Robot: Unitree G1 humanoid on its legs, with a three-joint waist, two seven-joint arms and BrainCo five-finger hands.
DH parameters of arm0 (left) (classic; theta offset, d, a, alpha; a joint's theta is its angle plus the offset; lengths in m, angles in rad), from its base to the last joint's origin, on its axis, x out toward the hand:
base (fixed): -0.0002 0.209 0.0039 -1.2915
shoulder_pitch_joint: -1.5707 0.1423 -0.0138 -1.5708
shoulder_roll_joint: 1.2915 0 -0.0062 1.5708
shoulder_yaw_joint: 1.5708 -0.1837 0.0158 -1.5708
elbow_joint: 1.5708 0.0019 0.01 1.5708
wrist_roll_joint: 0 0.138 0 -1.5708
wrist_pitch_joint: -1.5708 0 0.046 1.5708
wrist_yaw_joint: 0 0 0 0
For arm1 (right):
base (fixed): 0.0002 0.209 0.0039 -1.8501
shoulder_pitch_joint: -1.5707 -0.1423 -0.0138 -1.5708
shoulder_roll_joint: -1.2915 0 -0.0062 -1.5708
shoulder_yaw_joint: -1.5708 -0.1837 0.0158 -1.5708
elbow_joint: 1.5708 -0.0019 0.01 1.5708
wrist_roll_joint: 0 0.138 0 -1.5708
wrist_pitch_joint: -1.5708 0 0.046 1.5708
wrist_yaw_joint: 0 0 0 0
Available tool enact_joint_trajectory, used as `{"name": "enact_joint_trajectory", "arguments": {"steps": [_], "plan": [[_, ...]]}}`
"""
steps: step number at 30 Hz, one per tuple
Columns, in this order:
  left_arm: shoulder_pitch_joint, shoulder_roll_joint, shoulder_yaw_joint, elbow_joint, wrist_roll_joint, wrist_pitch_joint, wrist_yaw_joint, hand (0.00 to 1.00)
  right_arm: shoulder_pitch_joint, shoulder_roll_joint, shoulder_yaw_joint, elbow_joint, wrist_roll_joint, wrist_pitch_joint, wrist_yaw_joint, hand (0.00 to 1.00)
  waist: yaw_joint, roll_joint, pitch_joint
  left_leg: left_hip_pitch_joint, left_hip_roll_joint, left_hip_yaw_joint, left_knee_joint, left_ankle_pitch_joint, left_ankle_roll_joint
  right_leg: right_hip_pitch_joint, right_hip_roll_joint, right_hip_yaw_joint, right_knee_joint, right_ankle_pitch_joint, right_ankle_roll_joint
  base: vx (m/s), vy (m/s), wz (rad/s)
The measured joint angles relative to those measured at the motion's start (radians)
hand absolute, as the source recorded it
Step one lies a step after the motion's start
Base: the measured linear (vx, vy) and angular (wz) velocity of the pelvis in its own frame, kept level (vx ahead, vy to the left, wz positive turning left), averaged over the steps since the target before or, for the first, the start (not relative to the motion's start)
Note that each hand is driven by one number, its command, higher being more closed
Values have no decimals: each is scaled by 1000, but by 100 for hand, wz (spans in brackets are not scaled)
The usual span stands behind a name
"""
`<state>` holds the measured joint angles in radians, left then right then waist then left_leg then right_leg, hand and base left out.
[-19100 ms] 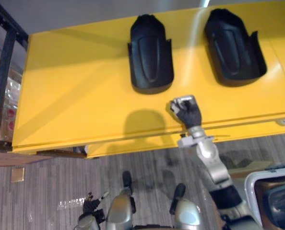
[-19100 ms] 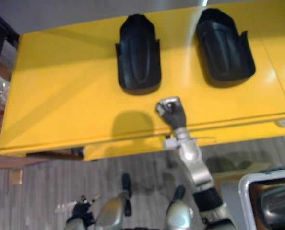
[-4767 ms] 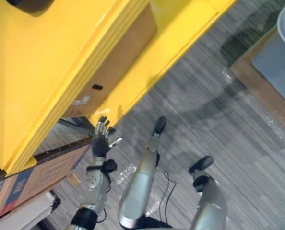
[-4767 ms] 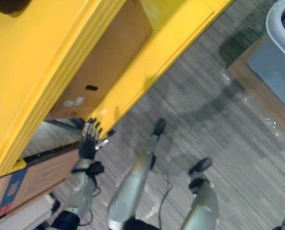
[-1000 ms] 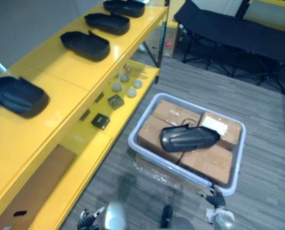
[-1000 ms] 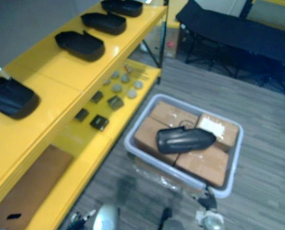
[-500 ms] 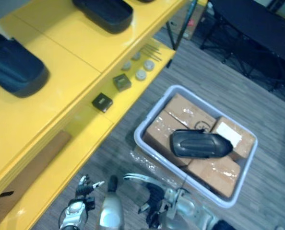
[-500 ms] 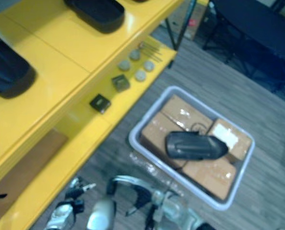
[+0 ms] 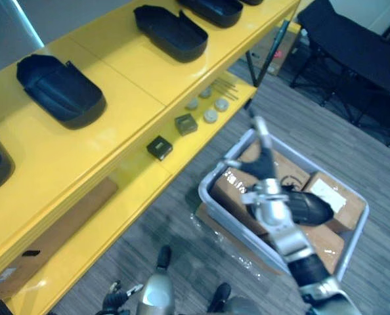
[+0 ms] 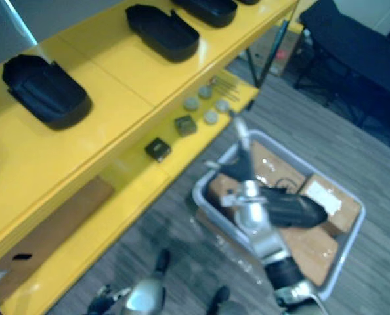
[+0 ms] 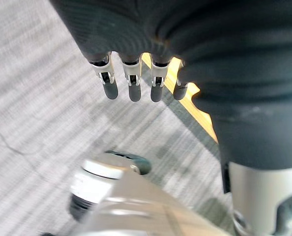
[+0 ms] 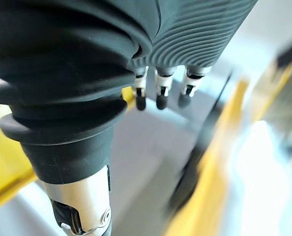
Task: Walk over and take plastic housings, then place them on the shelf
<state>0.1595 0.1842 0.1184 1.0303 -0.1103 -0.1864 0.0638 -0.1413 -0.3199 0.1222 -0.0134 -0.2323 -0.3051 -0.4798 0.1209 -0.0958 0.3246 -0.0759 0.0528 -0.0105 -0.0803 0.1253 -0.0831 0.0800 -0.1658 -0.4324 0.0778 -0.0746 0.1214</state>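
Note:
A black plastic housing (image 9: 308, 207) lies on cardboard boxes (image 9: 331, 193) inside a grey bin (image 9: 209, 197) on the floor. My right hand (image 9: 266, 172) is raised over the bin's near-left part, just left of that housing, open with straight fingers (image 12: 160, 88) and holding nothing. Five more housings (image 9: 60, 88) (image 9: 171, 31) (image 9: 211, 8) rest in a row on the yellow shelf top (image 9: 123, 79). Down by the floor hangs my left hand (image 9: 119, 303), open and empty, its fingers (image 11: 131, 83) straight.
The lower yellow shelf carries small dark blocks (image 9: 159, 147), round discs (image 9: 211, 109) and a brown cardboard sheet (image 9: 57, 223). A black folding cot (image 9: 352, 52) stands beyond the bin. Grey striped floor (image 9: 182, 230) runs between shelf and bin.
My right arm has swung up from the bottom of the picture to over the bin. The camera has shifted, so shelf and bin sit differently. The left hand stays low.

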Motion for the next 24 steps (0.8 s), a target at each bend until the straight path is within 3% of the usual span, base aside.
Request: {"name": "enact_joint_trajectory", "arguments": {"steps": [5, 9, 12, 14, 17, 20, 24], "plan": [[3, 3, 16, -39, -8, -40, 8, 0, 213, 56, -126, -1, 109, -5, -53, 0, -50, -34, -11, -3, 13, 40, -5, 0, -1, -24, 8, 41, 0, 3, 0, 19, -26, -22], [-8, 3, 12, -52, -44, -76, 8, 0, 275, 177, -239, 97, 203, -26, -186, 0, -87, -57, -25, 6, 22, 86, -6, -4, -5, -43, 11, 86, 0, 12, -3, 7, -12, -31], [-12, 3, 8, -78, -49, -95, 10, 0, 279, 236, -358, 244, 297, -55, -322, 0, -88, -59, -26, 11, 25, 104, -6, -5, -5, -45, 12, 100, -3, 21, -1, -37, -4, -13], [-12, 3, 6, -87, -49, -93, 9, 0, 279, 257, -464, 374, 445, -121, -374, 0, -91, -59, -26, 15, 24, 110, -7, -8, -1, -45, 9, 107, -3, 27, 1, -52, 14, -10], [-13, 3, 9, -124, -49, -53, 7, 0, 286, 272, -610, 505, 656, -237, -328, 0, -96, -58, -26, 11, 23, 118, -8, -20, 1, -46, 7, 111, -6, 32, 2, -81, 24, -6], [-15, 2, 19, -150, -49, -9, 8, 0, 289, 273, -617, 524, 772, -275, -249, 0, -103, -59, -16, -1, 24, 134, -7, -19, 1, -57, 7, 111, -19, 31, 8, -72, 14, -7], [-45, 3, 31, -156, -55, 27, 9, 0, 227, 274, -618, 588, 862, -279, -211, 0, -97, -58, 18, -48, 23, 149, -7, -11, 1, -100, 2, 104, -22, 35, 14, -28, 26, 12]]}}
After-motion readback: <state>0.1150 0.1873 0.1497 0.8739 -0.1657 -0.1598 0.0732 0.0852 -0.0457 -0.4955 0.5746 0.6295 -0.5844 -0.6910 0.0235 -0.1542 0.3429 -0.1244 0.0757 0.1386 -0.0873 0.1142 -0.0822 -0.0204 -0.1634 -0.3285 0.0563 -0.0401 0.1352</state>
